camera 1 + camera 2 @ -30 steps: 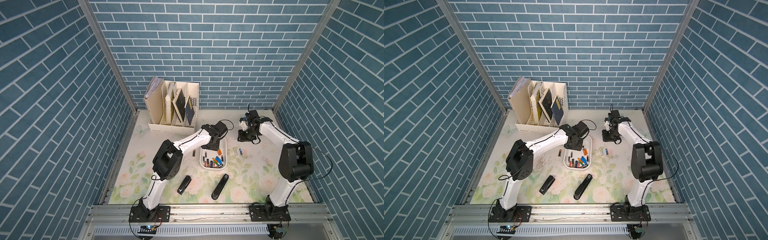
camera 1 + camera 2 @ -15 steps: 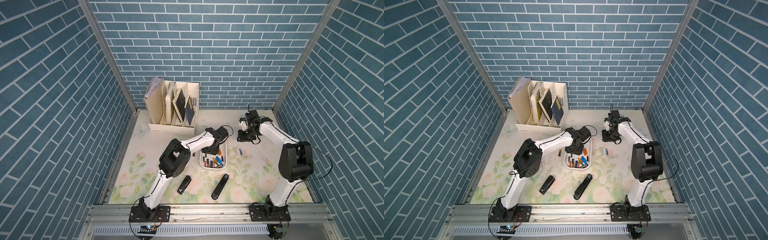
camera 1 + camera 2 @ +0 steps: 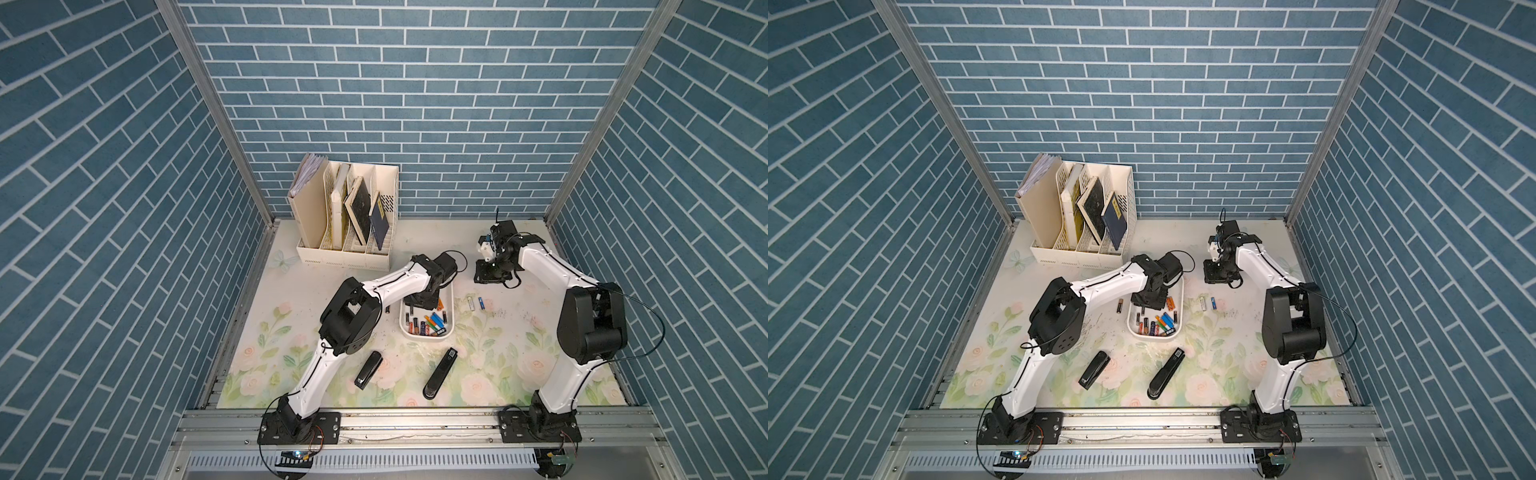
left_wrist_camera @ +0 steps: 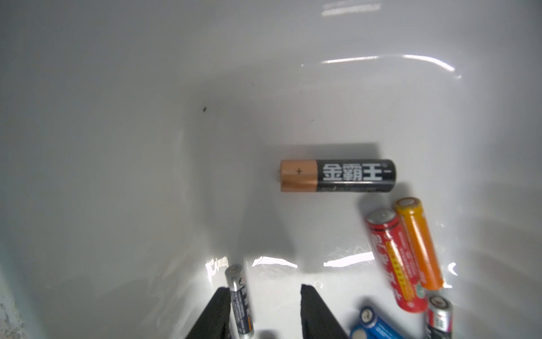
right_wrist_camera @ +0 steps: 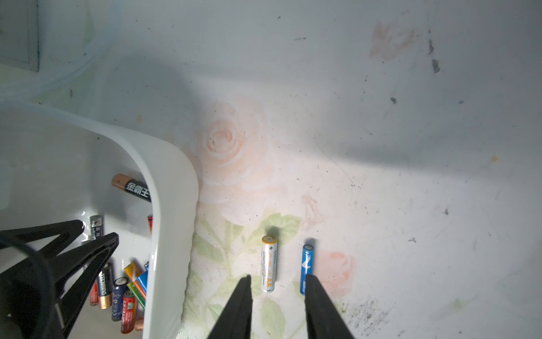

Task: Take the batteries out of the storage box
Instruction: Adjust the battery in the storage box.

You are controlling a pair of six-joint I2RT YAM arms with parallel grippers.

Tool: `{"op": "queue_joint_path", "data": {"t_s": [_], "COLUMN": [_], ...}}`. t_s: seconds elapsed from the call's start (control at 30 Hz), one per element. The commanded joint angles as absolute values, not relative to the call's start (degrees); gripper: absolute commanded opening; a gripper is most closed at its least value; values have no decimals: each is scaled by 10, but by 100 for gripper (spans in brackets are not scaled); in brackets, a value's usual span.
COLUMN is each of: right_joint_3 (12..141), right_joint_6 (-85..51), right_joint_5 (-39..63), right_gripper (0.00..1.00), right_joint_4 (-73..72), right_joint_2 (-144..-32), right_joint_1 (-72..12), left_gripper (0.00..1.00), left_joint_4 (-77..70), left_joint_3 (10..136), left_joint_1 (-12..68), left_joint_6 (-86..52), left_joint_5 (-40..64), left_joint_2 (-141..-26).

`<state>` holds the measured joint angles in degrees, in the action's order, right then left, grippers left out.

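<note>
The small, mixed-coloured cylindrical batteries (image 3: 430, 326) mostly lie in the shallow white plastic storage box (image 3: 426, 339) on the floral bench (image 3: 519, 353), where the parted left hand (image 4: 265, 289) straddles a slim grey cell (image 4: 239, 299) lying against one finger, so closing could squirt it loose; the right hand (image 5: 278, 278) hangs parted, empty.

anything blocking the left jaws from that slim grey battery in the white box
Nothing visible does. In the left wrist view the left gripper is inside the storage box, jaws apart, and the slim grey battery lies between them beside one finger. The other batteries lie off to one side.
</note>
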<state>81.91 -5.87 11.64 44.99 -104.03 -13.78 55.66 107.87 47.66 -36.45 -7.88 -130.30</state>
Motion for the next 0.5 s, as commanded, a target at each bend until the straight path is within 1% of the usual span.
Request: {"op": "queue_joint_path", "data": {"t_s": [0.0,0.23,0.37,0.47], "right_joint_3": [817,808,813,813], "right_joint_6": [-42,-43,-43,-42], "right_joint_5": [120,117,117,117], "right_gripper": [34,34,34,34], "right_joint_4": [466,465,466,467], "right_joint_2": [-1035,-1033,-1032,-1031], "right_joint_1": [-135,-135,-135,-135], "left_gripper": [44,44,44,42], "left_joint_4": [568,567,530,527], "left_joint_3": [1083,1070,1038,1033], "left_joint_1": [479,478,475,475], "left_joint_6": [-361,-358,-363,-369], "left_joint_5": [-86,-87,-57,-61], "left_joint_2": [-1317,-1313,-1296,-1285]}}
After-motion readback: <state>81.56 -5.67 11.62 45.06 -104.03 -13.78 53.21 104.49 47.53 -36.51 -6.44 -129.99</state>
